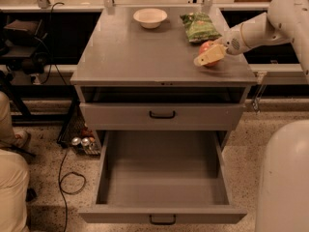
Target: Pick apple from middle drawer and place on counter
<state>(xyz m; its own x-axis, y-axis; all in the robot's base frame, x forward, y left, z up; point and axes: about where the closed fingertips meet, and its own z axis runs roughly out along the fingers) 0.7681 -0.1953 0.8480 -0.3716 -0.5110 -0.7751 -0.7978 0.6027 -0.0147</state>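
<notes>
We judge the task not yet done: the apple (pixel 207 48) is at the surface's (pixel 140 57) right edge near the front corner, the middle drawer (pixel 164 182) gapes empty, and the end effector (pixel 204 56) is open at the apple, yet to grip it.

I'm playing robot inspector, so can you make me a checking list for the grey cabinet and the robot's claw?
Surface: the counter is flat and grey, with things on its back and right parts.
Job's things: the apple is over the counter's right side, in front of the green bag. The middle drawer is pulled out, nothing seen inside.
Clutter: white bowl and the green bag at the counter's back.
Claw: the claw is at the apple, reaching in from the right.
Cables: black cable looped on the floor, left of the cabinet.
Surroundings: shiny cans on the floor, someone's legs at the left edge.
</notes>
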